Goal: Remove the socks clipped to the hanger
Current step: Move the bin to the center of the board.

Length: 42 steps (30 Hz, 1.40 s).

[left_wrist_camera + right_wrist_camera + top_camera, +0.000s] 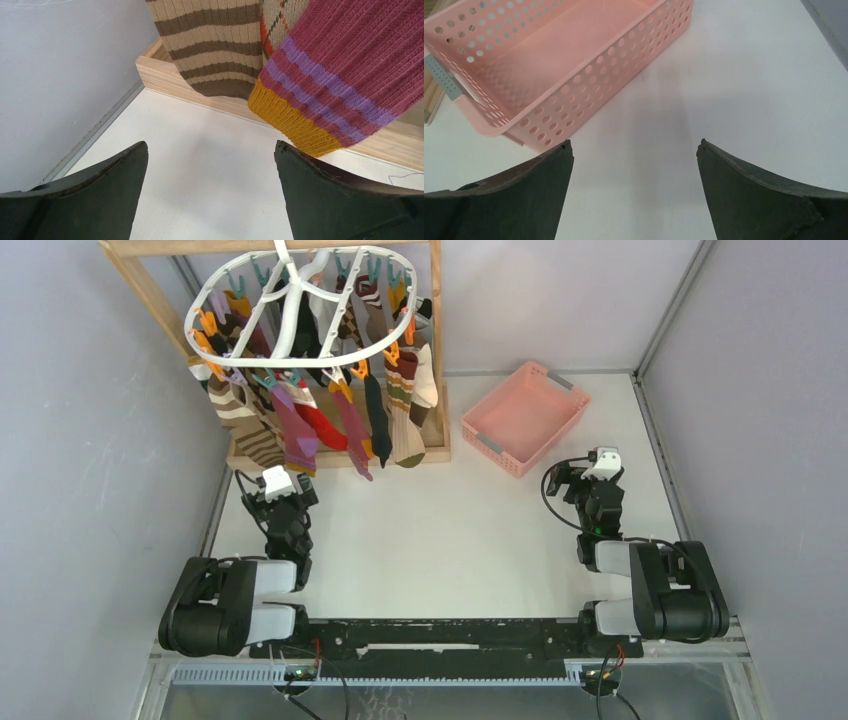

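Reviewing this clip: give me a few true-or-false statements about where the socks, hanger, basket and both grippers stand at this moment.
1. The pink perforated plastic basket holds no socks. True.
2. The left gripper is shut on a sock. False: it is open and holds nothing; the maroon sock with purple stripes and a mustard cuff hangs just ahead of it, untouched.
3. Many socks hang clipped to the white plastic oval ring hanger. True.
4. The right gripper reaches over the hanger. False: it is open, low over the table, facing the basket.
5. The hanger hangs inside a wooden frame stand. True.
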Each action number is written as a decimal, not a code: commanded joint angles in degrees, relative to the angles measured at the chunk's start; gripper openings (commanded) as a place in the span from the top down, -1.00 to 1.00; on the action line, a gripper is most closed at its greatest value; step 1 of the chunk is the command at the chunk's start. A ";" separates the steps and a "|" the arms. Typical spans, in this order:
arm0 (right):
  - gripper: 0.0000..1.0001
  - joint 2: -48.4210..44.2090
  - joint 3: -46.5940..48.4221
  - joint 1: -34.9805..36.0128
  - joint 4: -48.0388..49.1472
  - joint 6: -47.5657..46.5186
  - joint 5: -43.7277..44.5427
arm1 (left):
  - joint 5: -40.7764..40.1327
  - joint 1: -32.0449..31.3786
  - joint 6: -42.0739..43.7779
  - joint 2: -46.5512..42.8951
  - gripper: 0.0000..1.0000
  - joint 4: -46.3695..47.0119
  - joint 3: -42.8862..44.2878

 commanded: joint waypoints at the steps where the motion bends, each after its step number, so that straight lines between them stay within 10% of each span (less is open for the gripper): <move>1: -0.99 -0.19 1.17 -0.05 1.85 -0.81 -1.21 | 0.22 0.44 -0.98 -0.29 -0.99 1.86 2.72; 24: -0.99 -0.50 1.09 -0.08 1.93 -2.12 -3.87 | 1.80 1.44 -0.99 -0.71 -0.99 -0.83 3.53; 32: -0.99 -12.30 3.86 4.93 -12.94 -7.93 -5.73 | 6.02 1.41 0.09 -2.71 -0.99 1.44 1.98; 42: -0.99 -29.54 5.45 11.34 -23.70 5.63 -5.96 | -5.63 -10.50 -3.28 -22.84 -0.99 -35.09 16.43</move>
